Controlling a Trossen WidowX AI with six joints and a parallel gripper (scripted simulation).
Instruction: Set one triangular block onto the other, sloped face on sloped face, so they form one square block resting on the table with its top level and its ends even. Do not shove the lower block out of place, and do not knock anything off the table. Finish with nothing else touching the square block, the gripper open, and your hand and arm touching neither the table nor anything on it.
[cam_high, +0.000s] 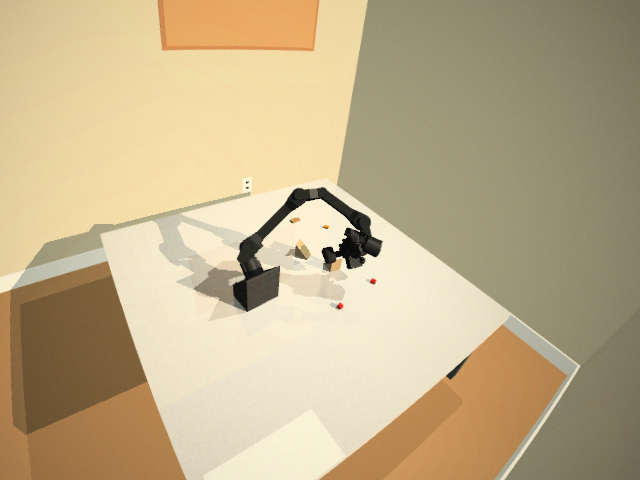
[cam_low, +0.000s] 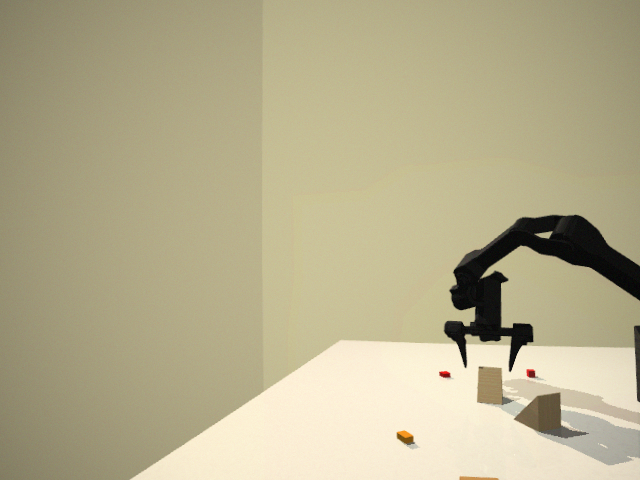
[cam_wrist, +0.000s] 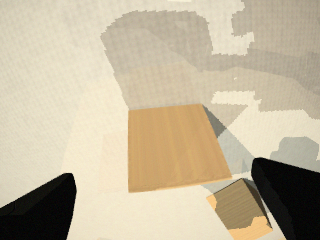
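Observation:
One wooden triangular block (cam_high: 336, 265) (cam_low: 489, 385) (cam_wrist: 172, 147) stands on the table, with a broad plain face showing in the wrist view. The other triangular block (cam_high: 302, 249) (cam_low: 549, 412) (cam_wrist: 241, 207) stands apart from it, closer to the arm's base; the exterior view shows its triangular end, its slope falling to the left. My gripper (cam_low: 488, 368) (cam_wrist: 167, 177) is wide open and empty, pointing down above the first block. In the wrist view the second block lies beside the right finger. In the top view the gripper partly hides the first block.
Two small red pieces (cam_high: 373, 281) (cam_high: 340, 305) (cam_low: 444, 374) (cam_low: 530, 373) lie on one side of the blocks. A small orange piece (cam_high: 325, 226) (cam_low: 404, 436) and a flat tan piece (cam_high: 294, 220) (cam_low: 478, 478) lie on the other side.

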